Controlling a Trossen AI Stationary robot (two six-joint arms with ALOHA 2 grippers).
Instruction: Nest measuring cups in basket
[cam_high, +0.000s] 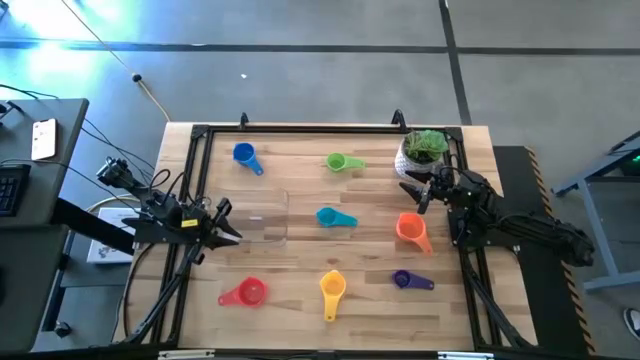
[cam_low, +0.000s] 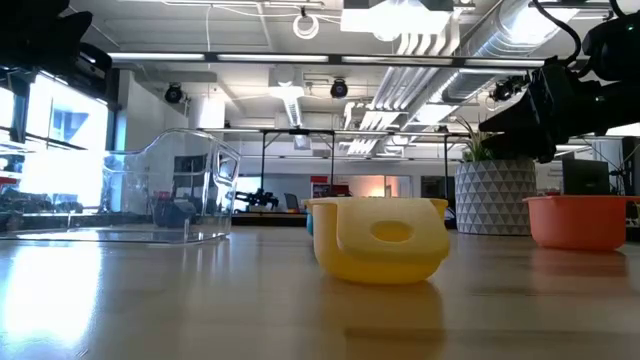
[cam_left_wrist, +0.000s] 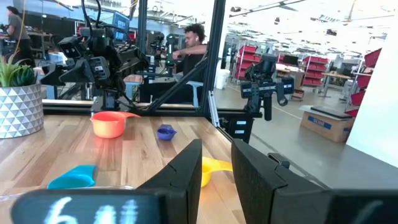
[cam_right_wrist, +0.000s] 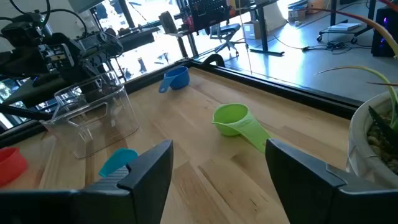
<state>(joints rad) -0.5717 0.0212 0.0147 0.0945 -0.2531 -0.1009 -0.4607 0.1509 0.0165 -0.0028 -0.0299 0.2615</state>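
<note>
Seven measuring cups lie apart on the wooden table, each resting on its base: blue (cam_high: 245, 156), green (cam_high: 342, 162), cyan (cam_high: 333, 217), orange (cam_high: 411, 228), purple (cam_high: 405, 280), yellow (cam_high: 332, 288) and red (cam_high: 246, 292). The clear basket (cam_high: 263, 218) stands at mid-left and holds no cup. My left gripper (cam_high: 230, 222) hovers at the basket's left end, open by a narrow gap, with nothing between its fingers (cam_left_wrist: 186, 168). My right gripper (cam_high: 412, 192) hangs wide open between the plant pot and the orange cup. It points toward the green cup (cam_right_wrist: 231, 118).
A white patterned pot with a green plant (cam_high: 424, 152) stands at the far right corner, close to my right gripper. A black frame rail (cam_high: 300, 127) runs round the table's edges. A person (cam_left_wrist: 189, 43) sits beyond the table's right side.
</note>
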